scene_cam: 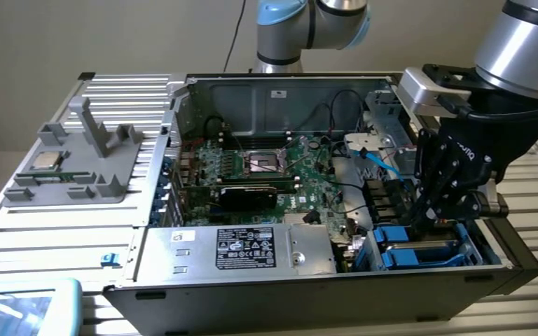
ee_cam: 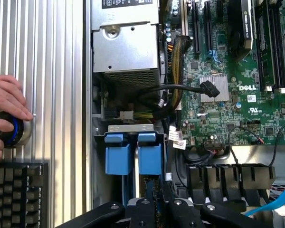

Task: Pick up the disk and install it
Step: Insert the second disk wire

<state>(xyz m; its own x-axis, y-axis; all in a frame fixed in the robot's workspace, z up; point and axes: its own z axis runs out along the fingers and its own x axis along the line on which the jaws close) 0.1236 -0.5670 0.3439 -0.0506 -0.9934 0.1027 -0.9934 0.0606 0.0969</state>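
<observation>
Down in the drive bay, at the exterior view's right front corner of the case, is where the action is. The gripper is reaching straight into it, jaws pinched nearly closed. In the wrist view a thin blue strip runs up just left of the fingertips, so my read is that it's clamped on the edge of the disk. That's a judgement call, since the contact spot itself is hard to make out.

The disk sits upright in the bay, right beside a second blue bracket and well apart from the board. All you can see of it is a strip of grey metal and the blue plastic: a squarish tab on top and the rail below it. Most of the metal body and the label are hidden from both cameras, so I can't say how deep it sits.

If I were doing this step, I'd keep the disk square to the slot and push along the rails, not across them. Plastic rails bind if they go in tilted. I'd also watch the black cables hanging near the bay mouth, and the blue cable on the far side.

Also worth noting: a hand is resting on a blue-ringed button next to a keyboard.
</observation>
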